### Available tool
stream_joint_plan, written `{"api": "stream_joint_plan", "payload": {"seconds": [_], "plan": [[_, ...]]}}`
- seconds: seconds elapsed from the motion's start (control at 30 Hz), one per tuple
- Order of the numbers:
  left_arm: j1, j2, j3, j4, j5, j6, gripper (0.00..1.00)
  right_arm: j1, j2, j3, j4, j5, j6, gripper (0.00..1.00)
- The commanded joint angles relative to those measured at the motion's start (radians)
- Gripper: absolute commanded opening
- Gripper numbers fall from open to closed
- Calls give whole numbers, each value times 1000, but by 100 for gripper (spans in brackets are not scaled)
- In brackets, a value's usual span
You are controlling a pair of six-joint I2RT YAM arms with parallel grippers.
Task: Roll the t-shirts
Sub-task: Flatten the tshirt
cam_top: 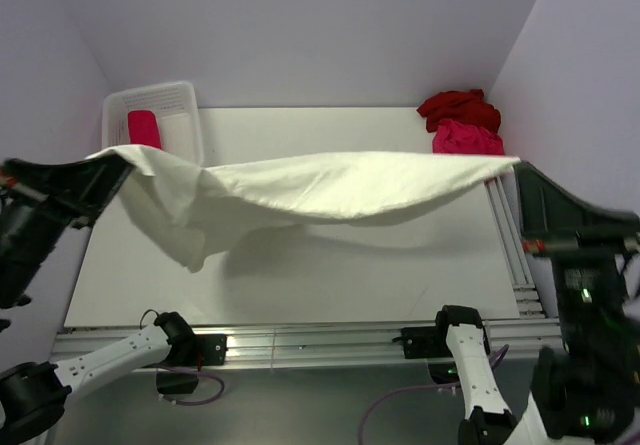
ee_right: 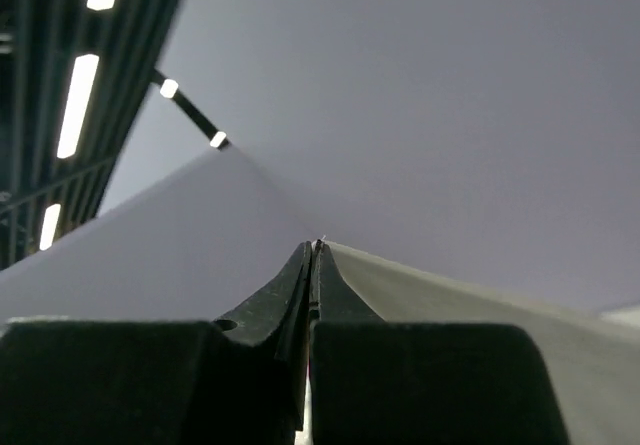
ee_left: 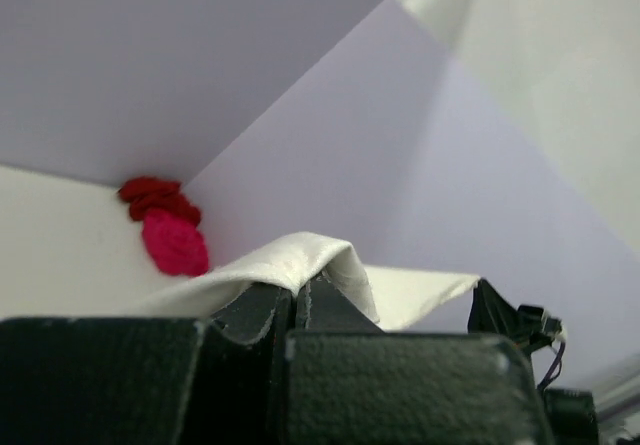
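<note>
The white table (cam_top: 350, 275) lies under a cream-white t-shirt (cam_top: 330, 187) stretched in the air from left to right, sagging in the middle, with a loose fold hanging at its left. The left gripper (cam_top: 118, 162) pinches its left end and the right gripper (cam_top: 518, 168) its right, though the right wrist view barely shows cloth between those closed jaws. A mesh basket (cam_top: 190, 115) at far left holds a pink-red roll (cam_top: 143, 128). In the far right corner, a dark red t-shirt (cam_top: 458, 108) and a hot pink t-shirt (cam_top: 466, 138) lie crumpled together.
</note>
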Motion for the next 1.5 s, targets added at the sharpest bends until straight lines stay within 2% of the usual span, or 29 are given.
{"api": "stream_joint_plan", "payload": {"seconds": [0.0, 0.1, 0.17, 0.27, 0.33, 0.4, 0.43, 0.47, 0.5, 0.53, 0.57, 0.63, 0.67, 0.77, 0.83, 0.93, 1.13, 1.17, 1.2, 1.33, 1.4, 1.43, 1.47], "plan": [[4, 22, 107, 84, 81, 80, 0, 10, -31, 173, 12, 79, -34, 0], [5, 70, 182, 70, 103, 98, 0, 10, 19, 331, -85, 104, -97, 0], [5, 99, 213, 69, 85, 109, 1, 10, 62, 359, -85, 108, -109, 0], [-10, 214, 321, 51, -15, 143, 0, 10, 166, 416, -132, 122, -94, 0], [-40, 368, 479, -24, -133, 190, 1, 10, 255, 451, -187, 127, -82, 0], [-62, 505, 542, -46, -152, 207, 1, 10, 288, 409, -192, 143, -82, 0], [-57, 533, 526, -40, -133, 188, 1, 10, 280, 363, -165, 165, -62, 0], [29, 551, 476, 5, 93, 143, 1, 10, 267, 229, -138, 173, -51, 0], [136, 532, 381, 68, 244, 84, 1, 10, 248, 153, -108, 179, -43, 0], [262, 506, 108, 183, 366, -17, 0, 10, 212, 78, -64, 188, -8, 0], [409, 480, -12, 346, 441, -44, 0, 10, 193, -75, -36, 186, 7, 0], [462, 478, -144, 377, 441, -46, 0, 10, 146, -235, 77, 171, 49, 0], [484, 493, -157, 365, 434, -23, 0, 10, 139, -379, 108, 159, 67, 0], [530, 568, -262, 449, 472, -15, 0, 10, 162, -586, 254, 171, 106, 0], [586, 614, -337, 570, 520, -30, 0, 11, 246, -653, 380, 176, 138, 0], [631, 767, -330, 667, 562, -9, 0, 14, 432, -702, 554, 186, 159, 0], [656, 1146, -160, 777, 605, 22, 0, 33, 904, -620, 845, 131, 211, 0], [660, 1232, -131, 784, 608, 20, 0, 34, 965, -562, 867, 127, 219, 0], [663, 1272, -76, 796, 612, 19, 0, 39, 1078, -523, 880, 121, 225, 0], [696, 1467, 111, 785, 618, 19, 2, 50, 1329, -280, 938, 91, 242, 0], [702, 1576, 246, 741, 621, 22, 8, 50, 1451, -192, 950, 73, 250, 0], [713, 1608, 289, 735, 625, 17, 23, 50, 1490, -111, 959, 56, 262, 8], [719, 1652, 329, 684, 631, 13, 30, 48, 1524, -64, 966, 35, 267, 21]]}}
